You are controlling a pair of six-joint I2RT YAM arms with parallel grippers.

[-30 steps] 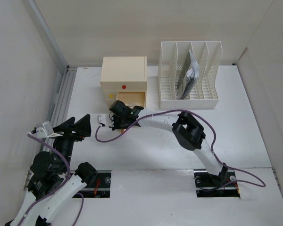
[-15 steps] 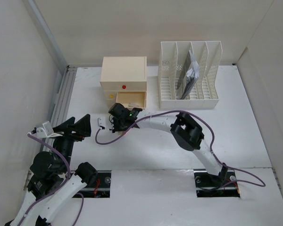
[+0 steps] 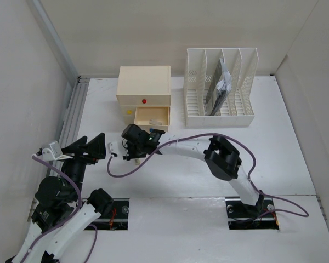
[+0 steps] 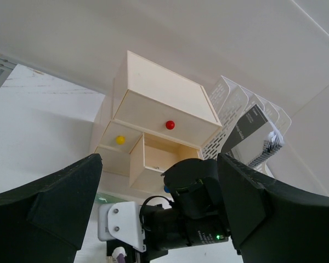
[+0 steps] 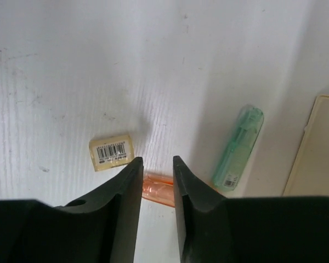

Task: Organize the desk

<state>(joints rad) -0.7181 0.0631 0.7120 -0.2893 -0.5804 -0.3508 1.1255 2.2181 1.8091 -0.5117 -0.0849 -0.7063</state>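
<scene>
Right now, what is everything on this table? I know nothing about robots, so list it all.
desk: one, white, beneath everything.
drawer box: one, cream, rear centre, one drawer pulled open.
knobs: one red, one yellow, one blue, on the drawer fronts.
file rack: one, white, right of the drawer box.
papers: one bundle, grey-white, standing in the rack.
pen: one, clear green, lying near the drawer box.
small block: one, tan, barcode label, in front of the pen.
orange item: one, partly hidden under the right fingers.
left fingers: two, black, wide apart, empty.
right fingers: two, black, slightly apart.
</scene>
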